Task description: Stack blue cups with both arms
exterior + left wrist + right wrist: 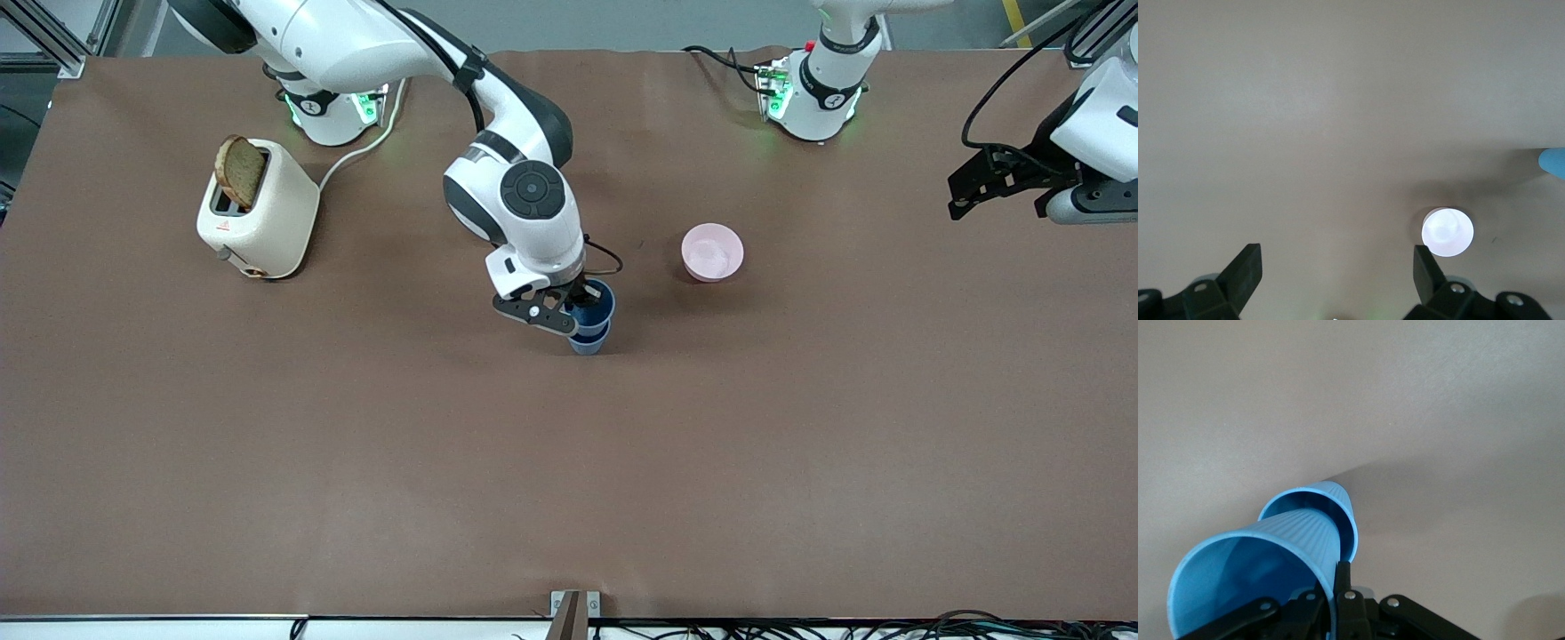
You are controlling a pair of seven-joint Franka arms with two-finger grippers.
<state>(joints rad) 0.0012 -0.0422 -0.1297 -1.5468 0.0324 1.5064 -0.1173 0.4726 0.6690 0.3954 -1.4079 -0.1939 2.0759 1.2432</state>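
The right gripper (pixel 576 308) pinches the rim of the upper blue cup (pixel 593 308), one finger inside the cup and one outside on its wall. This cup sits partly inside the lower blue cup (pixel 588 342), which stands on the brown table (pixel 569 462) near the middle. A pink bowl (pixel 712 252) stands near the cups, toward the left arm's end and a little farther from the front camera. A white toaster (pixel 258 211) with a slice of bread (pixel 240 171) stands toward the right arm's end. The left gripper (pixel 973 187) waits high over the left arm's end of the table with its fingers (pixel 1245 267) spread wide and nothing between them.
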